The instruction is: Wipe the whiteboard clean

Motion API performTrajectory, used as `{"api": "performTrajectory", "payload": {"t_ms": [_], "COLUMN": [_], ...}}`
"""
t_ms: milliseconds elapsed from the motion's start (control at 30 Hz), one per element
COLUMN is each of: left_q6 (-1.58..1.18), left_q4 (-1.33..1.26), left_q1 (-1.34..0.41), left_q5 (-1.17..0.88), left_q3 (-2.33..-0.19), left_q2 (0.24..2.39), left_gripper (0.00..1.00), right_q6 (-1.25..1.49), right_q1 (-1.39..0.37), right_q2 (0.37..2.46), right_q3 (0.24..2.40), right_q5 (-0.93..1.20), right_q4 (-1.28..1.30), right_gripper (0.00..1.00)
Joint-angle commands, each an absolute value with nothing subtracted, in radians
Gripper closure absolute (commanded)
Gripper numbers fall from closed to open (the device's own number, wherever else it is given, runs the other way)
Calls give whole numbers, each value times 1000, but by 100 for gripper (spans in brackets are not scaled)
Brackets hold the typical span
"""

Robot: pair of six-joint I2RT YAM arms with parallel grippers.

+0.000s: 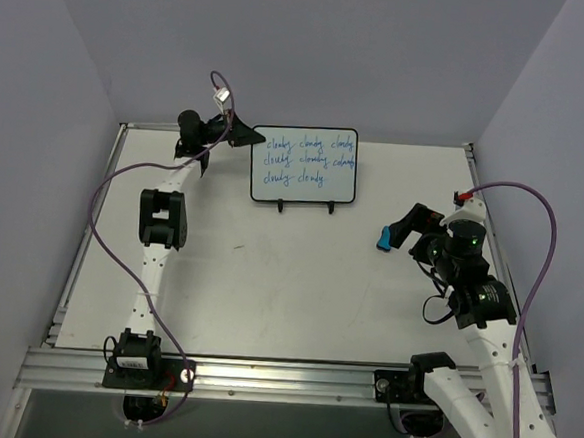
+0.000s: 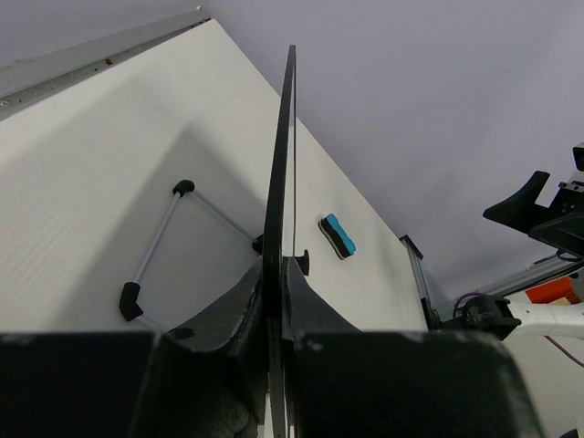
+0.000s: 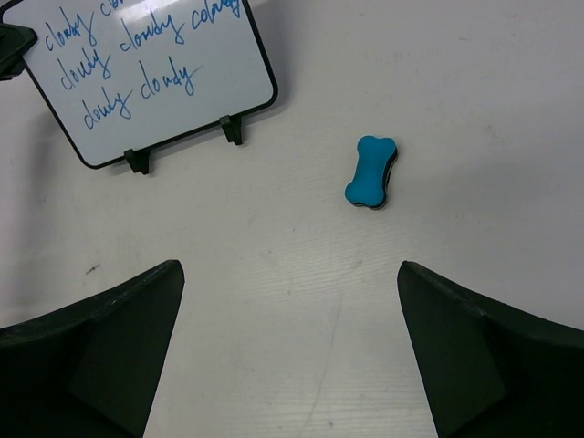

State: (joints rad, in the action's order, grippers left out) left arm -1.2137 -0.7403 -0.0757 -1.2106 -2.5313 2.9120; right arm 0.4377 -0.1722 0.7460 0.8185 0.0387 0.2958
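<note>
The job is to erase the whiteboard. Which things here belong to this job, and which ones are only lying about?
Belong to the job:
- whiteboard, with blue writing
- blue eraser, lying on the table
- left gripper, shut on the whiteboard's edge
- right gripper, open above the eraser

Not part of the erasing:
- wire easel stand, which only props up the whiteboard
</note>
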Motion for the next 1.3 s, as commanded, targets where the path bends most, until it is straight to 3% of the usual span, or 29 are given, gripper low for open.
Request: {"api": "performTrajectory", "payload": {"t_ms": [0,1267], "left_q6": [-1262,-1595], "left_q4": [-879,-1143], "left_q1": [-63,-60], "left_q5": [-1140,-960], "left_q3": [-2540,-2467], "left_q2": [2908,2766], "left_gripper": [98,98], "right_q6": [433,442], "right_q1": [-183,-184], "right_q2": [738,745], "right_q3": [811,788], "right_q5": [11,5], "right_q4": [275,252], "right_gripper": [0,0]}}
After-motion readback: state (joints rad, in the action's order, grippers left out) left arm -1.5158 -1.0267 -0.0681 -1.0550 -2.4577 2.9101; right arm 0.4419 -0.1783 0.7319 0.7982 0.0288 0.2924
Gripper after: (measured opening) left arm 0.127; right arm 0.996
